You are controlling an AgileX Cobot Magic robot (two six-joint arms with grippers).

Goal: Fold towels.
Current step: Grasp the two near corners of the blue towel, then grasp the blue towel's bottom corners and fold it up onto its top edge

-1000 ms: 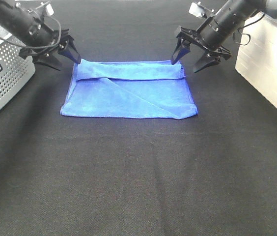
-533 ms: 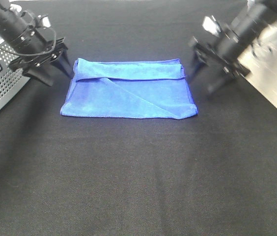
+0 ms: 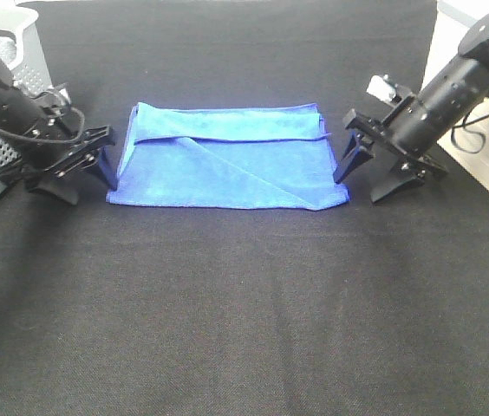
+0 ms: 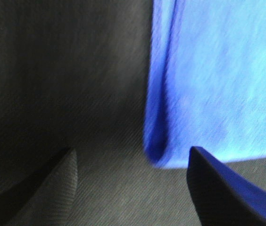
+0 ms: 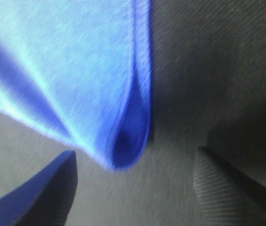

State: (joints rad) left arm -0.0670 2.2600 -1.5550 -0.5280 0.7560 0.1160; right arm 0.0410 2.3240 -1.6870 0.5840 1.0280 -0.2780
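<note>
Blue microfibre towel point(image 3: 227, 160) lies flat and partly folded on the black table point(image 3: 244, 303). In the high view, the left gripper point(image 3: 91, 186) and the right gripper point(image 3: 356, 186) stand low beside its 2 near corners, both wide open and empty, probably to pinch them for the next fold. In the left wrist view, 1 corner lies just ahead of the spread jaws, not gripped. The right wrist view shows the same.

The bright royal-blue rectangular microfibre towel point(image 3: 227, 158) lies flat, folded over itself: its far edge is turned down in a band, with a diagonal crease crossing the middle.
</note>
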